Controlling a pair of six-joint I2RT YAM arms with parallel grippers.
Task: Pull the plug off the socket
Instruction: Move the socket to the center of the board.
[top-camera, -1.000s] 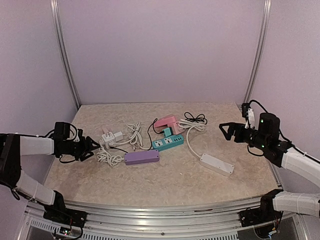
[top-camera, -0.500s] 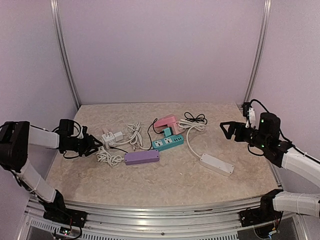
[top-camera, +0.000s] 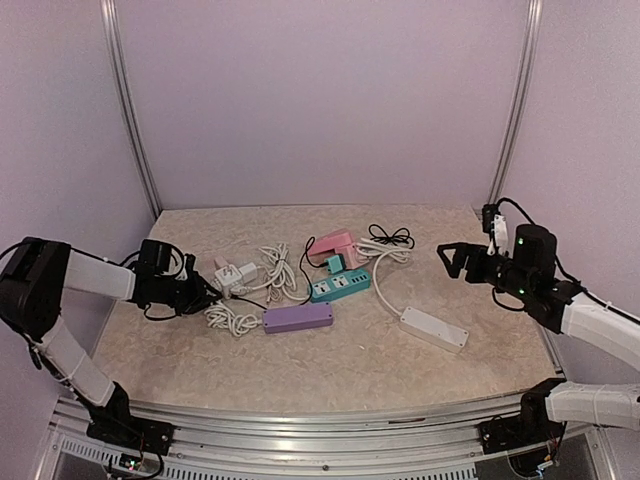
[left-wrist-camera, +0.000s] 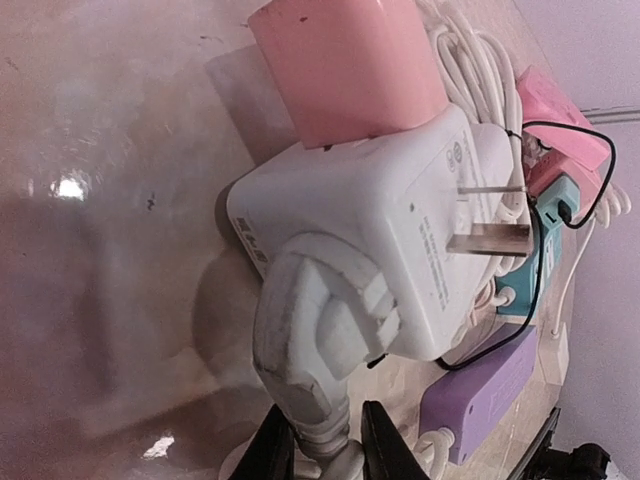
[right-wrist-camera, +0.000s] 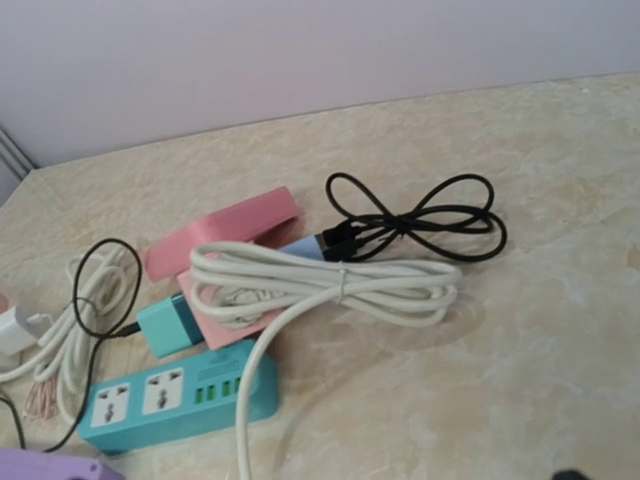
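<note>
The left end effector (top-camera: 205, 293) is clenched on the neck of the white plug (left-wrist-camera: 320, 340), one dark finger (left-wrist-camera: 275, 450) on each side where the cord leaves it. The plug sits in a white socket adapter (left-wrist-camera: 380, 230), which lies on its side near the left edge of the desk (top-camera: 330, 370) with its metal prongs bare. A pink charger (left-wrist-camera: 345, 65) touches the adapter. A purple power strip (top-camera: 297, 318) lies nearby toward the middle of the desk. The right end effector (top-camera: 452, 260) hangs released above the right side, holding nothing.
</note>
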